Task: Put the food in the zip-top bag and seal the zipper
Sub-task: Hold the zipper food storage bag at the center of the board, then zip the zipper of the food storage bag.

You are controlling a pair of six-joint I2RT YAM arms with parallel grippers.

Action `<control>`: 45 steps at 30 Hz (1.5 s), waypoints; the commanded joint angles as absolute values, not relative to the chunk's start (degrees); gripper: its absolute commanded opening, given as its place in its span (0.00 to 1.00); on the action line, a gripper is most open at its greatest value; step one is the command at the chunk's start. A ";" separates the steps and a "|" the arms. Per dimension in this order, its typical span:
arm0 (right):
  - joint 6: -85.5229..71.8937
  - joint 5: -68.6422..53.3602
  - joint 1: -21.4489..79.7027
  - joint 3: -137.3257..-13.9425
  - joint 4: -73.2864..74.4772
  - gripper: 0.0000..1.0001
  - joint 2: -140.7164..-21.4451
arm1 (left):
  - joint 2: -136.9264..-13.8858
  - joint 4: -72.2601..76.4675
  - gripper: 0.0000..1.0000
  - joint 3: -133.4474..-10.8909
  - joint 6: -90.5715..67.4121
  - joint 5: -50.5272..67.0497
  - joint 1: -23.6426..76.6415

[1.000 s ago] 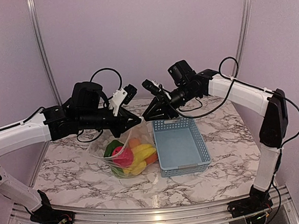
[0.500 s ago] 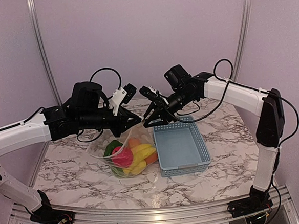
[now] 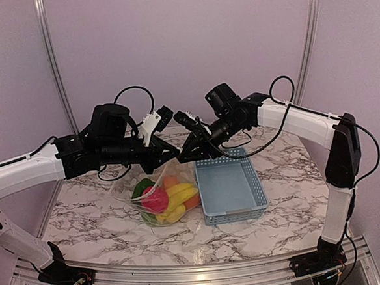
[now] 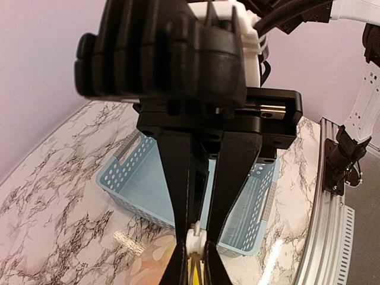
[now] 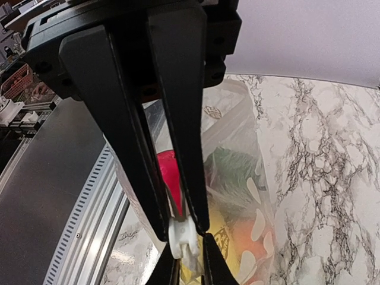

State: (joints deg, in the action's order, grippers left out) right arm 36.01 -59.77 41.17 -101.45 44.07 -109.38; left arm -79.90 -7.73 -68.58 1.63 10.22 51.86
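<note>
White-dotted clear bag [image 5: 236, 126]; light-blue basket [image 3: 231, 186]

In the top view the left gripper [image 3: 170, 158] and right gripper [image 3: 185, 153] meet at the mouth of the bag [image 3: 159, 187] and cover it. The left arm [image 3: 22, 170] runs off the left edge. In both wrist views the finger ends pass the bottom edge; a small white piece [image 4: 195, 238] between the left fingers [image 4: 178, 196] cannot be identified. The right fingers [image 5: 127, 136] hide most of the zipper [image 5: 237, 116]. The food [image 5: 228, 169] is blurred patches through plastic. The basket [image 4: 127, 178] is partly hidden by the right fingers in the left wrist view.
</note>
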 commanded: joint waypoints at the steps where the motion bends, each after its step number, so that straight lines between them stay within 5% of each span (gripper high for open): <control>1: 35.85 -59.95 41.53 -103.30 43.11 0.05 -107.88 | -80.25 -6.17 0.00 -68.16 1.27 9.89 51.56; 5: 35.69 -59.52 41.54 -102.47 42.33 0.00 -107.09 | -80.85 -6.22 0.21 -68.36 0.86 8.50 51.49; 12: 36.79 -58.71 41.54 -101.91 42.66 0.00 -106.61 | -82.16 -6.30 0.24 -69.79 0.79 9.59 51.43; 25: 36.87 -58.49 41.31 -101.43 42.80 0.00 -106.67 | -81.32 -5.83 0.17 -70.26 1.05 11.51 51.31; 34: 36.66 -59.43 40.79 -101.69 42.74 0.00 -106.94 | -81.58 -6.59 0.00 -69.98 1.21 12.28 51.05; 45: 32.72 -64.79 33.29 -96.68 35.23 0.00 -103.98 | -79.78 -10.44 0.00 -66.73 1.92 11.02 49.61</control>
State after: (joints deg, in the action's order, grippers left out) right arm 33.93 -63.48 37.78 -98.06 38.59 -108.05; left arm -82.15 -5.82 -69.10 1.34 11.53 50.81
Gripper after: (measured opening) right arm 0.003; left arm 0.095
